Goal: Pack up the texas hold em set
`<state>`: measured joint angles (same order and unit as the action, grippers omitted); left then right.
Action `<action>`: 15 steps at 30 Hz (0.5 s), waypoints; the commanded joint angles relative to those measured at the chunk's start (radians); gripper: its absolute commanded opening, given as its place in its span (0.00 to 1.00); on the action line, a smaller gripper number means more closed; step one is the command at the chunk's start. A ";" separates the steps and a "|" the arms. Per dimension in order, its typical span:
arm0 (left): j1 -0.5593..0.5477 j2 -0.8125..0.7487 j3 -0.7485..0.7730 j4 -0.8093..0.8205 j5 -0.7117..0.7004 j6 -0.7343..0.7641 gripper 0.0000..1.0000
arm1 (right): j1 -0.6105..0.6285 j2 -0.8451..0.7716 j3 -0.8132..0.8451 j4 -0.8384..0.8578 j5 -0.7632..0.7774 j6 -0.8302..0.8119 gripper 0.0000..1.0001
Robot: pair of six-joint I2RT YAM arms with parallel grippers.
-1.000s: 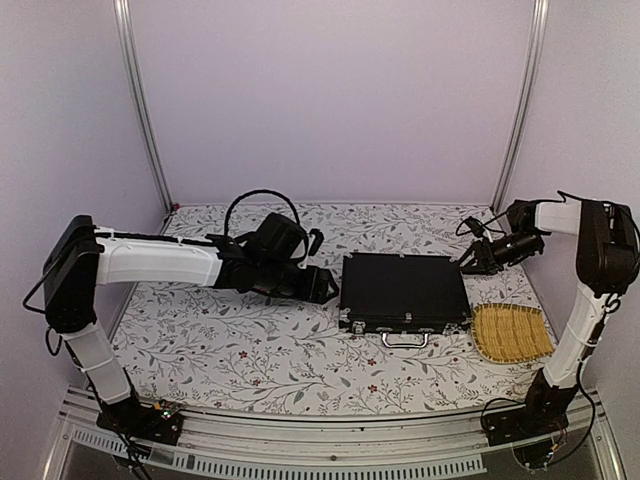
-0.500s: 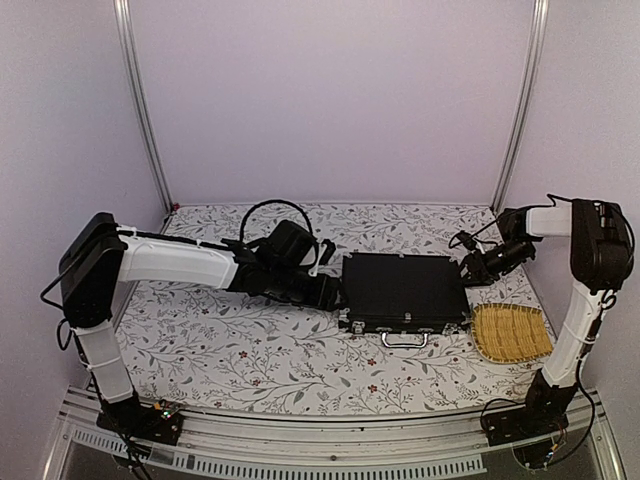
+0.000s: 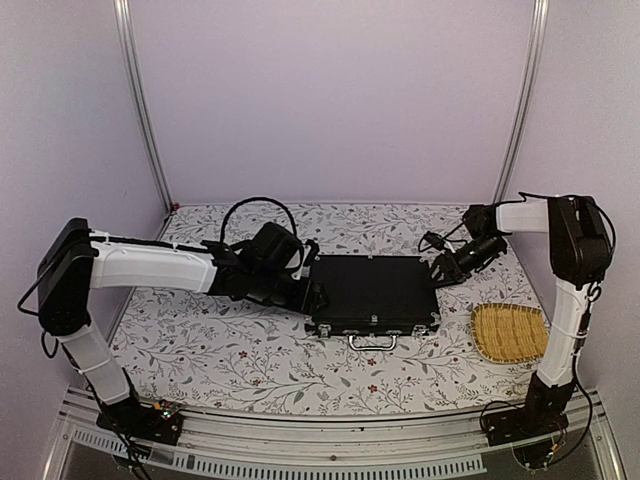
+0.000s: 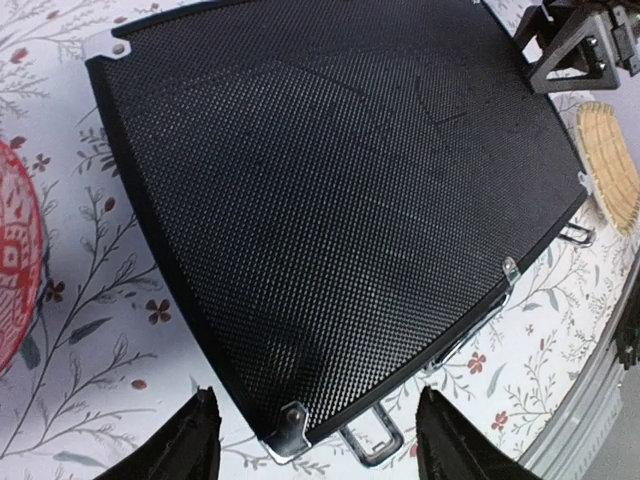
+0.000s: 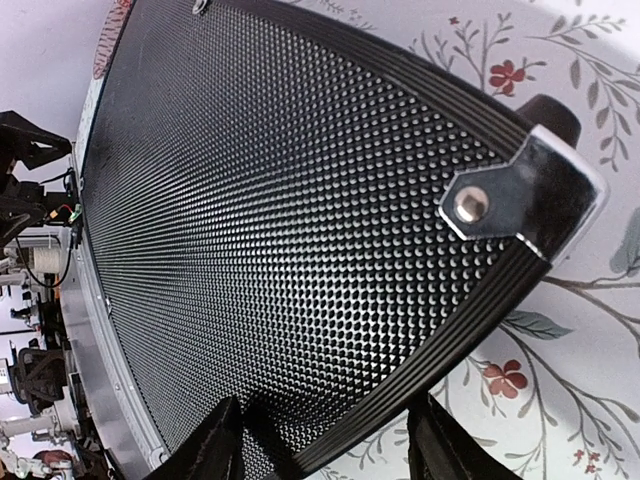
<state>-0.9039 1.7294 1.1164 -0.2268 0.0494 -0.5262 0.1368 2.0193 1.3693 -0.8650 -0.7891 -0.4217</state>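
The black briefcase (image 3: 370, 293) lies shut on the flowered table, its silver handle (image 3: 372, 342) facing the near edge. My left gripper (image 3: 316, 297) is open at the case's left end; in the left wrist view its fingertips (image 4: 195, 440) straddle the near-left corner of the case (image 4: 330, 200) without holding it. My right gripper (image 3: 440, 270) is open at the case's far right corner; in the right wrist view it (image 5: 330, 445) has one finger over the lid (image 5: 280, 230) and one beside the edge. Chips, orange disc and card deck are out of view.
A yellow woven tray (image 3: 510, 332) lies right of the case, near the right arm's base; it also shows in the left wrist view (image 4: 610, 160). A red-pink patterned thing (image 4: 12, 260) shows at the left edge of the left wrist view, on the table beside the case.
The case has slid left across the table. My right gripper has moved left with it, against its right corner. My left gripper has drawn back left.
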 commanded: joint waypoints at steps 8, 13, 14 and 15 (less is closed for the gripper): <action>-0.117 -0.174 -0.073 -0.126 -0.101 0.086 0.64 | 0.018 -0.238 -0.096 0.041 0.123 -0.013 0.61; -0.135 -0.148 -0.085 -0.124 -0.074 0.096 0.52 | 0.041 -0.393 -0.218 0.114 0.185 -0.033 0.56; -0.138 -0.138 -0.084 -0.121 -0.070 0.099 0.52 | 0.060 -0.420 -0.241 0.132 0.186 -0.047 0.54; -0.142 -0.129 -0.084 -0.117 -0.068 0.100 0.51 | 0.080 -0.444 -0.265 0.147 0.190 -0.064 0.52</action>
<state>-1.0336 1.5734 1.0458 -0.3321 -0.0288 -0.4515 0.1600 1.6562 1.1870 -0.7895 -0.6434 -0.4397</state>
